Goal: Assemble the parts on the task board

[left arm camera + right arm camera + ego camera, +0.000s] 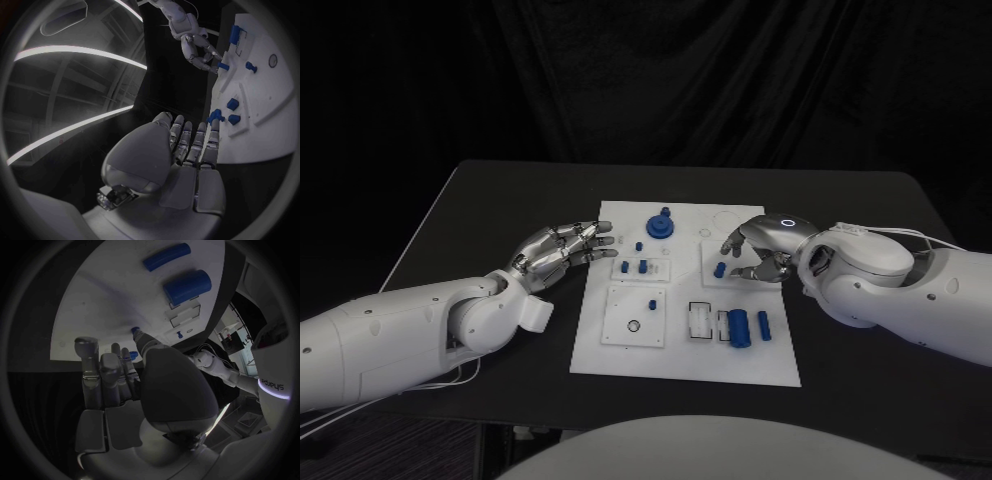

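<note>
On the white rectangular task board (pixel 687 368), the right hand (pixel 764 250) curled over a small blue peg (pixel 720 269); whether it was grasped could not be told. Left hand (pixel 564 250), beside the board's edge, was released. Risk: a misaligned peg could jam or topple.

right hand (pixel 764 247): whether the small blue part (pixel 720 269) under its fingers is touched cannot be told | task board (pixel 733 365): its right middle is covered by that hand | left hand (pixel 181 150): contact with the board edge is unclear | bench (pixel 473 200): near edge is hidden by both arms
</note>
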{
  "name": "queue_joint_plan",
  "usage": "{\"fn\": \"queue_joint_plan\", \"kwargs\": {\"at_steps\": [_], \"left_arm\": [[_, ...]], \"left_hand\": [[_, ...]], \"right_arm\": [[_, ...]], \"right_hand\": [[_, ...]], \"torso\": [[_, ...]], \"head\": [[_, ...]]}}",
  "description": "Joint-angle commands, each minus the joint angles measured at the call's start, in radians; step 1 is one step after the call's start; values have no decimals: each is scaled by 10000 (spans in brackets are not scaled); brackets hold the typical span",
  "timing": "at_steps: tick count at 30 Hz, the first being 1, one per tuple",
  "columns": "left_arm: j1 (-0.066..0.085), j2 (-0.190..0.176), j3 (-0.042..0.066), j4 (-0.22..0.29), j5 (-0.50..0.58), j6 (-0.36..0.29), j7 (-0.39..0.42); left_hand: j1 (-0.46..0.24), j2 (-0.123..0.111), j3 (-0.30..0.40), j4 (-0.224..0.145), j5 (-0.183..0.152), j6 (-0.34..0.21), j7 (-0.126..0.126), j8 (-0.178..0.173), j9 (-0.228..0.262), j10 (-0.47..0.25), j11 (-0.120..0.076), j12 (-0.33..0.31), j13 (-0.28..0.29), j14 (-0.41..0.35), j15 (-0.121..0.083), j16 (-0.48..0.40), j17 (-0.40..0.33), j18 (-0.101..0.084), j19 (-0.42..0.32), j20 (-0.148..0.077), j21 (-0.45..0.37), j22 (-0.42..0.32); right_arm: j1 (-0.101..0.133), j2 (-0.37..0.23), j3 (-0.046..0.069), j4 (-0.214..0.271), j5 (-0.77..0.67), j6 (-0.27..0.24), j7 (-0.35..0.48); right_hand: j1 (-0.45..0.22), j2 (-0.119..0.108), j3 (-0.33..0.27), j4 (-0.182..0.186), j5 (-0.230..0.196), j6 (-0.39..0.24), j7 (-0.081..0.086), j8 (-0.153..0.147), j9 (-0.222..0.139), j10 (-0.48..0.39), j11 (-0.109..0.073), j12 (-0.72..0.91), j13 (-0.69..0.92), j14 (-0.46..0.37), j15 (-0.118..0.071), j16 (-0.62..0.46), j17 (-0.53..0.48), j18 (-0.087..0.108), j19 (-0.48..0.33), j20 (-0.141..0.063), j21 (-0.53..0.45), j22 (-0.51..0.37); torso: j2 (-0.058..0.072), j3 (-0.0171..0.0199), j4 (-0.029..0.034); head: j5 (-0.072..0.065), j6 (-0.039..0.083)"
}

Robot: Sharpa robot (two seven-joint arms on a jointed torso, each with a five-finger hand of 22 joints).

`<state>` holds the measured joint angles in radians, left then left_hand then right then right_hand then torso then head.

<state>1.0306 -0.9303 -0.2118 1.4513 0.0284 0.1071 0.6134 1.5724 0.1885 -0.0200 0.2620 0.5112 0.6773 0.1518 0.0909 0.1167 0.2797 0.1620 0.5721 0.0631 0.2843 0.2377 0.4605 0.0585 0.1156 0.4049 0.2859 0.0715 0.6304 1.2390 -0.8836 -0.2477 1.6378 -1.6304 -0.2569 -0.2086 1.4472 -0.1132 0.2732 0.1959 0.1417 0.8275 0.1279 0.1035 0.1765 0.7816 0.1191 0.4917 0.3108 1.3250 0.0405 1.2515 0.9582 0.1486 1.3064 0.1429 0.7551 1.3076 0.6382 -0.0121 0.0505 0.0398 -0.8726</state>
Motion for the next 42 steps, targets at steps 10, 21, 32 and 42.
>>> {"fn": "queue_joint_plan", "kwargs": {"at_steps": [10, 21, 32, 42], "left_arm": [[-70, 45, 10, -27, 91, 166, 140], [-163, 63, 10, -52, 91, 197, 91], [-227, 60, 11, -69, 91, 218, 64], [-264, 44, 11, -81, 91, 224, 52]], "left_hand": [[35, -34, 101, -4, 72, 27, 16, 37, 6, 10, 67, 58, 8, -9, -23, 4, 6, 61, 58, 24, 19, -14], [40, -23, 124, -4, 74, 20, 20, 35, 4, 7, 73, 56, 7, -19, -24, -5, 4, 61, 57, 24, 16, -21], [43, -12, 145, -3, 76, 14, 24, 34, 2, 2, 80, 53, 6, -38, -27, -25, 0, 60, 54, 24, 13, -28], [45, -7, 156, -4, 77, 11, 27, 33, 2, 1, 83, 52, 5, -42, -28, -25, 0, 60, 53, 23, 12, -31]], "right_arm": [[-345, 362, 4, -280, -8, -524, 408], [-377, 438, 4, -287, -8, -964, 454], [-380, 314, 5, -108, -8, -1424, 315], [-132, -107, 8, 682, -8, -1545, 120]], "right_hand": [[223, -17, 64, -64, 348, 234, 126, 72, 64, 380, -92, 184, -38, 63, -92, 51, 9, -120, 63, -90, 72, 841], [562, 140, 383, -245, 660, 1215, 154, 571, 471, 1057, -359, 641, 122, 183, -315, 134, 150, -148, 162, -277, 345, 893], [1077, 318, 843, -1028, 1098, 2014, 37, 1374, 1438, 1470, -555, 1213, 482, 190, -511, 80, 139, -172, 139, -485, 572, 928], [787, 194, 1130, -1178, 928, 1804, -5, 1912, 2110, 1528, -609, 1287, 570, 232, -545, 77, 172, -184, 104, -530, 749, 931]], "torso": [[2, 5, -3], [-2, 3, -7], [-5, 1, -1], [-2, 0, 1]], "head": [[-9, 0], [17, 0], [66, 0], [142, 0]]}}
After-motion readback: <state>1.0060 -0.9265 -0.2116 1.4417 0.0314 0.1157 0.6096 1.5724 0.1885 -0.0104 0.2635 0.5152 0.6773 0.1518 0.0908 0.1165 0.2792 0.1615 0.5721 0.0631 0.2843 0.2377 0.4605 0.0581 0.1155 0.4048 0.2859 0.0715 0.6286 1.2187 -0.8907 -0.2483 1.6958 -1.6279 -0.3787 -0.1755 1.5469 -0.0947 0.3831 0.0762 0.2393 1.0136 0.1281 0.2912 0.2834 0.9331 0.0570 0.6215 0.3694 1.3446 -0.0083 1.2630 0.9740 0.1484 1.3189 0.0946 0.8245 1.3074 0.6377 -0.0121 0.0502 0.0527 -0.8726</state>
